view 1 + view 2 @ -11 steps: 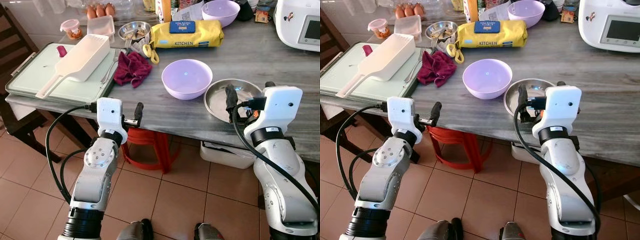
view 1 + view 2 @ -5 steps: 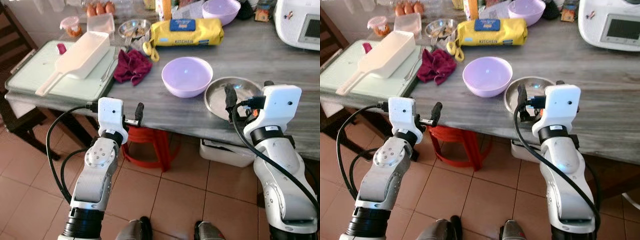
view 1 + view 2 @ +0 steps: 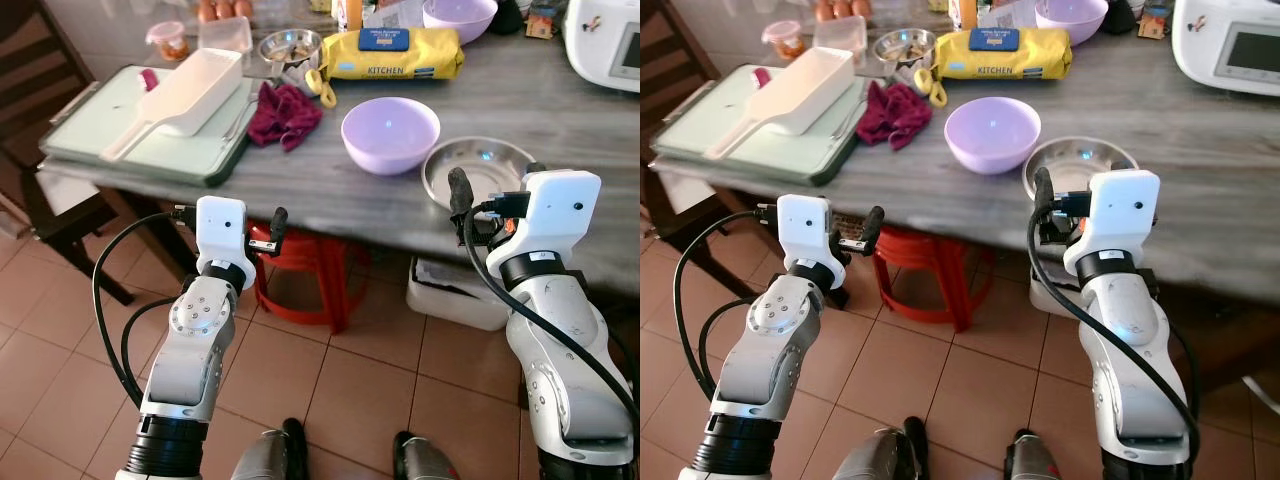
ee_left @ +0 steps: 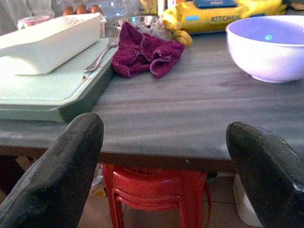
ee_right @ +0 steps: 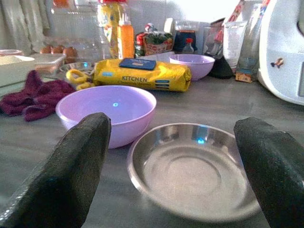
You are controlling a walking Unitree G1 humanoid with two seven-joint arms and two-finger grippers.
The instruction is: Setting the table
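Sitting near the front edge of the grey wood-grain tabletop, the shallow round stainless-steel plate looks bare and shiny, with a raised rim and a light glinting in its well; just beside it, toward the robot's left, stands a lilac plastic bowl, close but apart from it. The right gripper hovers at the table's edge directly before the plate, its black fingers spread wide and touching nothing. The left gripper hangs lower, in front of the tabletop edge and above a red plastic stool, its fingers likewise spread wide and holding nothing. Farther back on the tabletop lie a crumpled maroon cloth, a yellow packet marked KITCHEN, a second lilac bowl and a small steel bowl. On the left a pale green tray carries a long white plastic container and a fork. A white appliance stands at the far right. Below, the floor is of terracotta tiles.
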